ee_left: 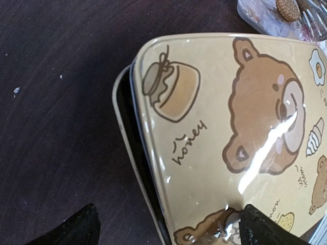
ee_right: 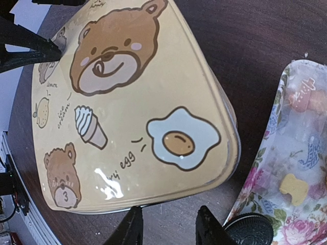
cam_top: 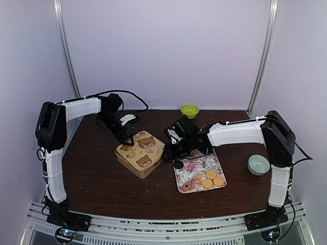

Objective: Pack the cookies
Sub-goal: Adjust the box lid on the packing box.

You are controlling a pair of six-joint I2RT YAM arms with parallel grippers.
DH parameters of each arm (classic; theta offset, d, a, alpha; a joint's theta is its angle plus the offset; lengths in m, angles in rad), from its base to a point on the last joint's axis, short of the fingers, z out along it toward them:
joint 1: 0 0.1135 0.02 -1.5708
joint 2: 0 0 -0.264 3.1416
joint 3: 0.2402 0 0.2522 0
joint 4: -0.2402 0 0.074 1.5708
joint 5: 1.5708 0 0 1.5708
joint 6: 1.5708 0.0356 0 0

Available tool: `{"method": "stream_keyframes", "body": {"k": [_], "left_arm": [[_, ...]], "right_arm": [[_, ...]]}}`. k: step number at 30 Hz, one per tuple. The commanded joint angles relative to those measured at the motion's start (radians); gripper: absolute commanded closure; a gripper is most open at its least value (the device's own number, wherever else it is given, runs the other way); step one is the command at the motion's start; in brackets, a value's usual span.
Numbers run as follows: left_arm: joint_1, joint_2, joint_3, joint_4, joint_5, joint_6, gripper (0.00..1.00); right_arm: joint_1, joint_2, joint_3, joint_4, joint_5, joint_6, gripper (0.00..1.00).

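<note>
We see tin lid [cam_top: 140, 152] sitting askew on tin; cookies [cam_top: 209, 178] on floral tray [cam_top: 185, 173]. Both claws apart: left claw [ee_left: 168, 224], right claw [ee_right: 166, 224]. Packing unfinished.

Both arms reached inward over mid-table. Left gripper [cam_top: 127, 139] pointed down, fingers spread wide. Right gripper [cam_top: 168, 151] angled left, fingers [ee_right: 134, 228] parted narrowly.

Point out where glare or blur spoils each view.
Left wrist: a bright streak of glare crosses the bear's face on the tin lid, and the fingertips at the bottom edge are soft dark blurs. Right wrist: a small glint on the lid near the lower bear. Top external: evenly lit, no strong glare, fine detail small.
</note>
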Motion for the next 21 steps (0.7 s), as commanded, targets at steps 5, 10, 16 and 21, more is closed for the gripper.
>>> {"method": "stream_keyframes", "body": {"k": [5,10,16,21], "left_arm": [[-0.006,0.003,-0.022,0.032,-0.009,0.019,0.02],[-0.005,-0.001,-0.027,0.030,-0.010,0.026,0.02],[-0.006,-0.003,-0.040,0.022,-0.001,0.037,0.02],[-0.006,-0.030,-0.076,0.021,0.008,0.043,0.02]], "right_arm": [[0.001,0.085,0.114,-0.040,0.036,-0.027,0.67],[0.002,0.104,0.152,-0.047,0.034,-0.031,0.68],[0.003,0.084,0.138,-0.053,0.025,-0.039,0.69],[-0.004,0.024,0.121,-0.063,-0.004,-0.054,0.68]]}}
